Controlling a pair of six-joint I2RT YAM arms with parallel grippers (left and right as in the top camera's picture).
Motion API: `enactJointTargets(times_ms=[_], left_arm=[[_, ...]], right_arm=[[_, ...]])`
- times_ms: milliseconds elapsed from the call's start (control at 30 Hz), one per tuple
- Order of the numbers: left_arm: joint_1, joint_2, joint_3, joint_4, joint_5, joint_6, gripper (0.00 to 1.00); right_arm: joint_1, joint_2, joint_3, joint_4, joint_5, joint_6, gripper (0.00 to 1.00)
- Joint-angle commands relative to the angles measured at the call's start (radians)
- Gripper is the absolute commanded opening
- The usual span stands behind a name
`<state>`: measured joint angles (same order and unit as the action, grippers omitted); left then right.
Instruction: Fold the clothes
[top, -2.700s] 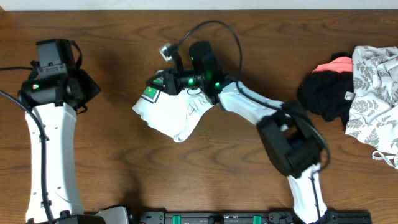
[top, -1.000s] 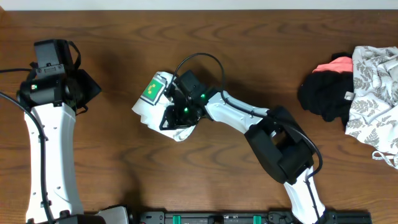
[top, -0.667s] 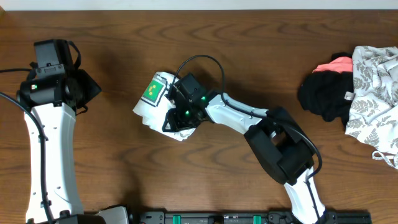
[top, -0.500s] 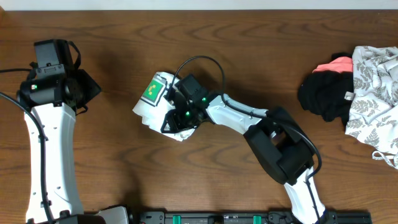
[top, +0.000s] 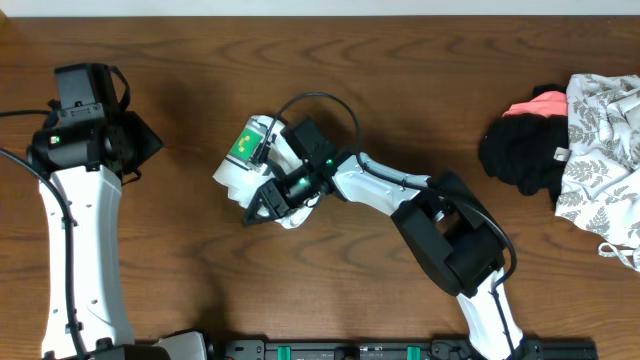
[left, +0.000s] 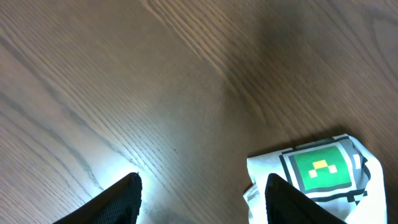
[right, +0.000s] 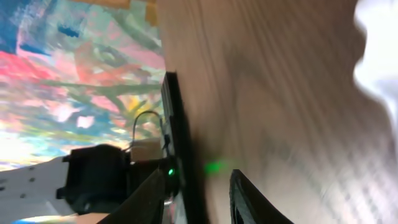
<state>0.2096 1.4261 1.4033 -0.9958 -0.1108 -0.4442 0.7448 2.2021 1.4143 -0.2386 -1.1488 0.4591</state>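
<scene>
Half of shirt (top: 235, 172) on bench (top: 400, 80) hidden under right arm (top: 390, 185), green print up. Right fingers (right: 247, 198) parted, empty, at its lower edge. Left fingers (left: 121, 200) open, well apart. Clothes heap (top: 525, 150) far right, cut off.

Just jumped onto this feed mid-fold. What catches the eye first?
The white T-shirt lies bundled at table centre, green square print up, with the right gripper open at its edge. A heap of other clothes sits at the right edge; the left gripper hangs open over the table.
</scene>
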Motion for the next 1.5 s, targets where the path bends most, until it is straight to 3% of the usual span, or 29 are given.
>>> enactJointTargets(times_ms=[0,267,833,1200,1467], left_arm=[[0.003,-0.008,0.008,-0.005,-0.002,0.006,0.64],[0.003,-0.008,0.008,-0.005,-0.002,0.006,0.64],[0.003,-0.008,0.008,-0.005,-0.002,0.021,0.64],[0.003,-0.008,0.008,-0.005,-0.002,0.024,0.64],[0.003,-0.008,0.008,-0.005,-0.002,0.024,0.64]], right_arm=[[0.008,-0.003,-0.001,-0.074,-0.005,0.019,0.33],[0.032,-0.003,-0.019,-0.147,0.185,-0.044,0.34],[0.038,-0.003,-0.024,-0.125,0.142,-0.07,0.34],[-0.009,-0.003,-0.202,0.313,-0.035,0.147,0.36],[-0.008,-0.003,-0.227,0.395,-0.103,0.152,0.43]])
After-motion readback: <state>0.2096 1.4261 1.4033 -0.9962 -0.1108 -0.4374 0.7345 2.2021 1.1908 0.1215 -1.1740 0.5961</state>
